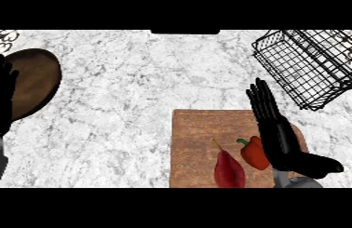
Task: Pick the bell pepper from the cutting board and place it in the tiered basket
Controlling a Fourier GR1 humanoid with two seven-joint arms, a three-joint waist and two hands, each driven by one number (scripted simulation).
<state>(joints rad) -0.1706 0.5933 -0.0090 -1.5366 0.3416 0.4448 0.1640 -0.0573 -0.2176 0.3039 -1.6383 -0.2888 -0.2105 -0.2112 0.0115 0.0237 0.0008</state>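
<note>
Quick rundown of the head view: the bell pepper [254,153] is on the cutting board [196,143], over on the right part of it and toward the near edge. It's red w/ a little green stem pointing up-left. Right beside it, on its left, lies a long red veggie [229,170] w/ a thin pale tail, also on the board and reaching down to the bottom of the view. The two look like they're just about touching.

The robot's right hand [283,139] is over the board's right side, immediately to the right of the pepper. Its fingers [262,101] are straight and held close together, pointing away from the robot past the board's far edge, and the thumb sticks out to the right. So they're flat and wrapped around nothing. The palm overlaps the pepper's right edge from this angle, but tbh can't tell if it's really touching or just above it.

The wire basket [302,66] is black, sits at the top-right corner of the table [138,83] and is well apart from the pepper.

The left hand [7,94] shows at the far left edge, fingers up and relaxed, resting next to a brown plate [34,80].
</note>
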